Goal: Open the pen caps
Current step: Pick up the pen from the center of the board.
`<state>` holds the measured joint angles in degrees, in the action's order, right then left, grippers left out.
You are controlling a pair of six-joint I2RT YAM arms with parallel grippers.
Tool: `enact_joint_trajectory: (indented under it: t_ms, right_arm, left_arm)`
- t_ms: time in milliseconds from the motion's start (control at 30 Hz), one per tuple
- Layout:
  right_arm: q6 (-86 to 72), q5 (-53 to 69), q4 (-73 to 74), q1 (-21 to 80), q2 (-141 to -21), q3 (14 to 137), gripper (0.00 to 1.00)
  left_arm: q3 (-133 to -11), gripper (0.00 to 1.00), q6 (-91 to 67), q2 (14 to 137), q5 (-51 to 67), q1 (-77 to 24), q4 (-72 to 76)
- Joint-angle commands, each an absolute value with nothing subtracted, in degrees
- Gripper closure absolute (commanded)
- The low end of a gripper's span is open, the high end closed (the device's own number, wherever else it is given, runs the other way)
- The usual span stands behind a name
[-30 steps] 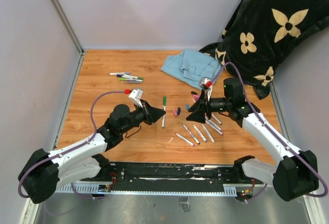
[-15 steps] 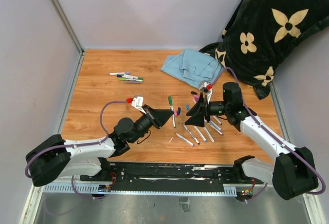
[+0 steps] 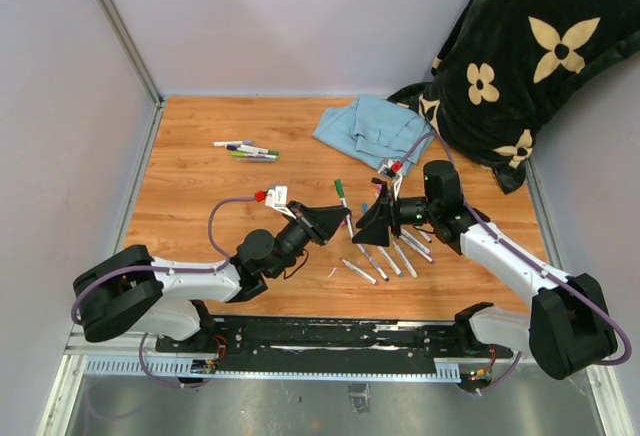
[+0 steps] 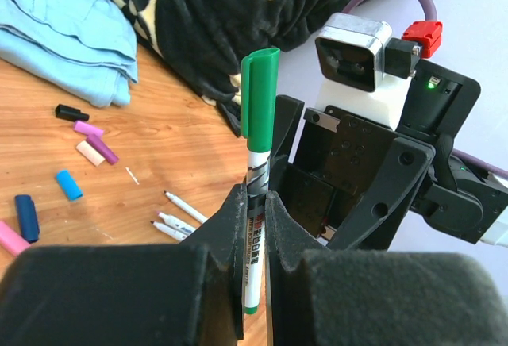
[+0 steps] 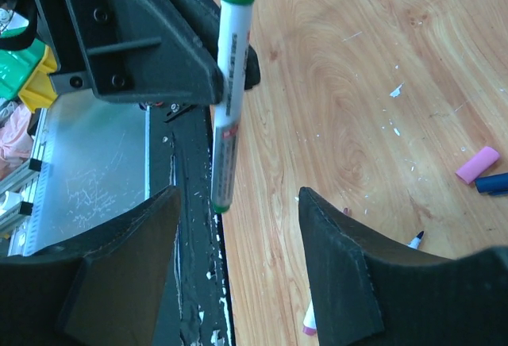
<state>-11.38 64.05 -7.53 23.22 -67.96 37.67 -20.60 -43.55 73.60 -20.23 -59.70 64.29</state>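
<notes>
— What is the left gripper [image 4: 254,203] doing?
— Its fingers are pinching the white barrel of a marker [image 4: 255,170]. The marker is standing upright above the wooden table [image 3: 200,206], with its green cap [image 4: 259,96] on top.
— And the right gripper [image 5: 238,203]?
— It is facing the left one, just beside it. Its fingers [image 5: 119,282] are standing well apart, and in its own camera the barrel is showing between them, untouched.
— How many things are lying about?
— In the left wrist view I am counting seven loose caps [image 4: 68,185] on the wood: one black, one blue, one navy, and four in pink or purple shades. From above, about six uncapped markers [image 3: 388,259] are lying side by side just below the grippers. About four capped markers [image 3: 246,151] are sitting in a small bunch at the far left. One blue cloth [image 3: 375,128] and one black flowered blanket [image 3: 520,46] are resting at the far right.
</notes>
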Motion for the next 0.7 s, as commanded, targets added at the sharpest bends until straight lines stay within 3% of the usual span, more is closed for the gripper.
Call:
enact_joint_trajectory:
  t_ms: [0, 200, 267, 400, 467, 667]
  right_arm:
    - [-14.72, 61.60, -10.29, 25.03, -68.23, 38.79, 0.38]
    - [-15.52, 58.13, -7.86, 25.58, -68.76, 39.72, 0.45]
    - [-15.21, 57.44, -6.79, 25.58, -68.87, 40.27, 0.57]
    - [-14.60, 58.12, -5.86, 25.58, -69.16, 40.94, 0.93]
    - [-13.86, 58.94, -4.82, 25.58, -69.41, 41.55, 0.99]
    - [-8.85, 62.76, 0.60, 25.32, -70.64, 44.22, 0.99]
  left_arm:
    - [-23.11, 1.00, -42.96, 76.77, -22.17, -61.25, 69.20]
    - [-24.13, 1.00, -43.11, 80.52, -20.71, -62.42, 72.75]
    - [-24.32, 1.00, -42.92, 81.04, -20.06, -62.64, 73.46]
    - [-24.12, 1.00, -42.72, 80.76, -19.60, -62.74, 73.08]
    - [-23.30, 0.98, -42.52, 80.18, -19.58, -62.75, 73.03]
    - [-20.22, 0.51, -38.82, 75.07, -18.87, -62.58, 70.61]
